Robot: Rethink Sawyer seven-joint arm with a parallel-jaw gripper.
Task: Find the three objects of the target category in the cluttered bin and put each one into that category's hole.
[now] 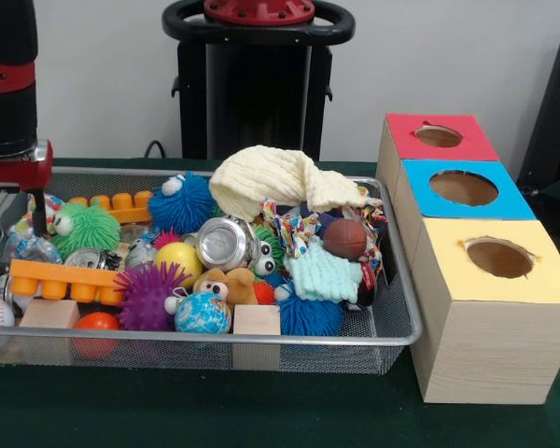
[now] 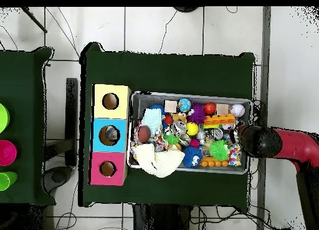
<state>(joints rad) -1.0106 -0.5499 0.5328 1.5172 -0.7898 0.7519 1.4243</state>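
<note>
Dark green cloth table (image 1: 289,415) on a white tiled floor (image 2: 168,28), grey wall behind; wire-mesh bin (image 1: 392,327) sat centre, packed with clutter. Nearest the front rim: two plain wooden cubes (image 1: 257,320), a globe-print ball (image 1: 203,313), a spiky purple ball (image 1: 149,294), an orange toy brick (image 1: 56,277); mid-bin: a smooth yellow ball (image 1: 177,261), a crushed shiny can (image 1: 222,243), a small brown football (image 1: 345,239), a knitted mint cloth (image 1: 325,273); farther back: a fuzzy green ball (image 1: 86,227), a fuzzy blue ball (image 1: 182,203), a cream ribbed cloth (image 1: 271,179) draped over the rear rim. Three wooden boxes with round holes stood beside the bin: yellow top (image 1: 499,261) nearest, blue (image 1: 462,189), red (image 1: 439,136) farthest. Gripper (image 1: 14,191) hung at the bin's end farthest from the boxes; couldn't tell finger opening or any hold.
</note>
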